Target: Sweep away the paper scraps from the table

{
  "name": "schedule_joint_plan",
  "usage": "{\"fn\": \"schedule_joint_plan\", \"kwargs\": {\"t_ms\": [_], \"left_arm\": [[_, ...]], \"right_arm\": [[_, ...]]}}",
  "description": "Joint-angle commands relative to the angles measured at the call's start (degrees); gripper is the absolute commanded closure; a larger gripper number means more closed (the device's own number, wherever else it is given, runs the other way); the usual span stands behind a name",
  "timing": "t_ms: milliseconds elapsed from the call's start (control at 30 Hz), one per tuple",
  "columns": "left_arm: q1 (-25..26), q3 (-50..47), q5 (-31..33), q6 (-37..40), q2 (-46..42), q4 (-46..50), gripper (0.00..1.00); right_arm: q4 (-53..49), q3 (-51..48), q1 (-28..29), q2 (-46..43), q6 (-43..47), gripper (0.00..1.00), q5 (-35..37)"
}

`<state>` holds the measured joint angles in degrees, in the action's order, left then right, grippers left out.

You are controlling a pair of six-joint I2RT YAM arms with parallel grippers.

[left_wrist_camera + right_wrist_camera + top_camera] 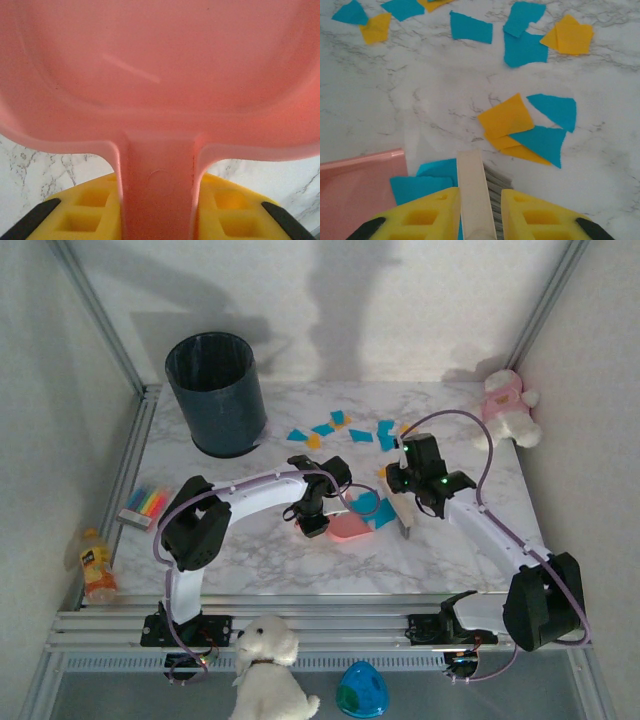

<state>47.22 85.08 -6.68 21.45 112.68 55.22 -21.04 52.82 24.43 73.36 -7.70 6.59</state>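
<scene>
In front of the aluminium rails (300, 625) at 6 o'clock sit a fluffy white plush dog (265, 665) and a glossy blue and green egg (362, 690). The table (250, 565) has a smooth white marble pattern with grey veins. Near its centre lies a dustpan (345, 528) of smooth pink plastic, with some blue pieces at its 2 o'clock side. Just beside it is a brush (472, 182) with a flat cream handle and grey bristles. The paper scraps (340, 430) are flat, angular, orange and bright blue. One small group lies just beyond the brush, and most are spread at 12 o'clock from the dustpan.

The left gripper (159, 215) is clamped on the dustpan's handle, with yellow fingers (85, 215) with square hollows on each side. The left arm bends at an elbow toward 8 o'clock and reaches to the centre, the wrist turned down. The right gripper (477, 215) is closed tight on the brush handle. The right arm has its elbow at 4 o'clock and stretches diagonally to the centre.

At 9 o'clock lies a multicoloured pack of sticky notes (145, 505). A small bottle (97, 565) with a yellow label lies at 8 o'clock beside the rail. A dark round bin (215, 395) stands at 11 o'clock, and a pink and white plush toy (510, 405) sits at 2 o'clock. Behind are pale walls (400, 300) with soft shadows.
</scene>
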Motion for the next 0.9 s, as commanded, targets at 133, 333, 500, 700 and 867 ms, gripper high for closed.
{"fn": "schedule_joint_plan", "kwargs": {"t_ms": [133,333,500,700,867], "left_arm": [[0.41,1.42,-0.53,0.87,1.55,2.60,1.00],[0.33,1.45,-0.05,0.72,1.40,2.32,1.00],[0.13,1.58,0.68,0.22,1.45,2.01,1.00],[-0.29,2.01,0.92,-0.53,1.39,1.73,1.00],[-0.61,1.97,1.67,-1.04,1.42,1.42,1.00]], "right_arm": [[-0.67,2.45,2.08,1.50,-1.34,1.00,-4.40],[-0.39,3.17,2.77,1.37,-1.44,1.00,-7.34],[-0.92,3.72,2.96,0.12,-1.44,1.00,-7.88],[-0.40,3.43,3.00,-3.22,-1.56,1.00,-3.81],[-0.59,3.53,3.00,-4.55,-2.01,1.00,0.67]]}}
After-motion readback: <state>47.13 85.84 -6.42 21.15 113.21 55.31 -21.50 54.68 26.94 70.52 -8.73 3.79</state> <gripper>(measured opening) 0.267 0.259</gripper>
